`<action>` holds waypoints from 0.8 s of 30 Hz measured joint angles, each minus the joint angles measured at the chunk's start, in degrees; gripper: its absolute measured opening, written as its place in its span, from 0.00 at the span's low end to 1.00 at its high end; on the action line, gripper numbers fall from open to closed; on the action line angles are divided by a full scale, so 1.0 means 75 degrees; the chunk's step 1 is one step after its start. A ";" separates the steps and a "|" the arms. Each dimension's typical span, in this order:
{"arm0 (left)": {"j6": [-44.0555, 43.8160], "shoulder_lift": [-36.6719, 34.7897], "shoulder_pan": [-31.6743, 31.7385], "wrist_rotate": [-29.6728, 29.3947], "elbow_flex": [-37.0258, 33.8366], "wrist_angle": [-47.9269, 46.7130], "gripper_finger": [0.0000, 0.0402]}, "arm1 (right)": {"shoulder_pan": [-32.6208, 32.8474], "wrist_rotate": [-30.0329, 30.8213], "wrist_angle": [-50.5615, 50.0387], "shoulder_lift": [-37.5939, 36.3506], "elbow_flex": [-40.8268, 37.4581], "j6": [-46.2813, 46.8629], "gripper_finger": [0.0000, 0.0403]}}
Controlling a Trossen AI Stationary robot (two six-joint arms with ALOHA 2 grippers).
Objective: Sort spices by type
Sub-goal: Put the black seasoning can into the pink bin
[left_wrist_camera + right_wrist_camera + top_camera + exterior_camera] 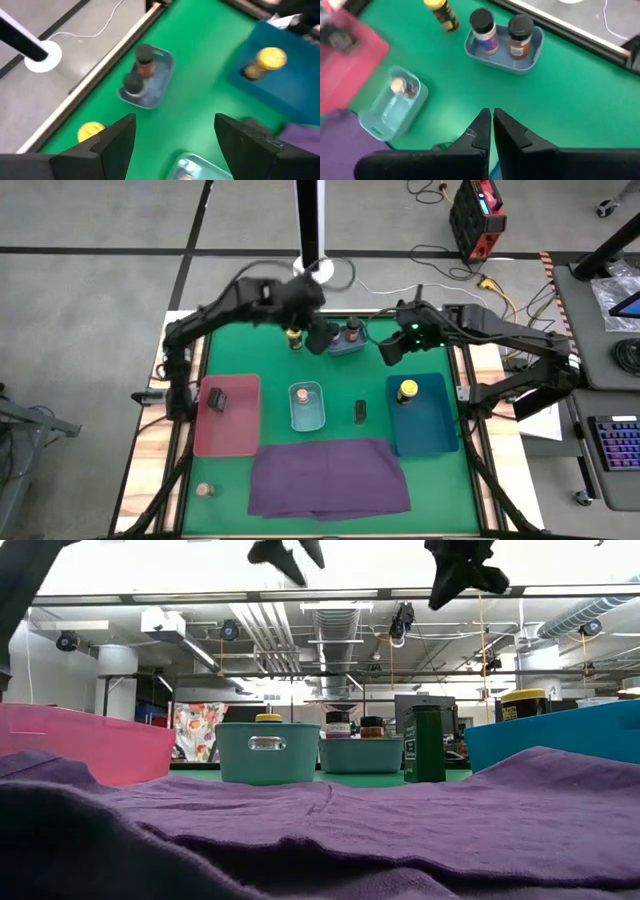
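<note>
My left gripper hangs open above the far middle of the table, between a yellow-lidded jar standing on the green mat and a small grey tray holding two dark-topped jars. My right gripper hovers shut just right of that tray; its fingers are closed on nothing. A second yellow-lidded jar stands in the blue bin. A brownish-pink-topped jar sits in the teal bin. One dark tin lies in the pink tray, another stands on the mat.
A purple cloth covers the near middle of the mat. Another pink-topped jar stands on the green mat at the near left corner. The pink tray, teal bin and blue bin line up across the middle.
</note>
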 joint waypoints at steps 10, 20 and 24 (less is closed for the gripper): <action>-0.2494 -0.0317 -0.2755 -0.1762 -0.0049 -0.1650 0.63 | 0.0259 -0.1629 0.0042 0.0860 0.0000 -0.0227 0.03; -0.0728 -0.0642 -0.3380 -0.1369 -0.0119 -0.1586 0.60 | 0.1091 -0.2662 -0.0375 0.1071 0.0003 0.0028 0.03; 0.0177 -0.1115 -0.3352 -0.1687 -0.0134 -0.1579 0.58 | 0.1374 -0.2578 -0.0340 0.1179 0.0003 0.1784 0.03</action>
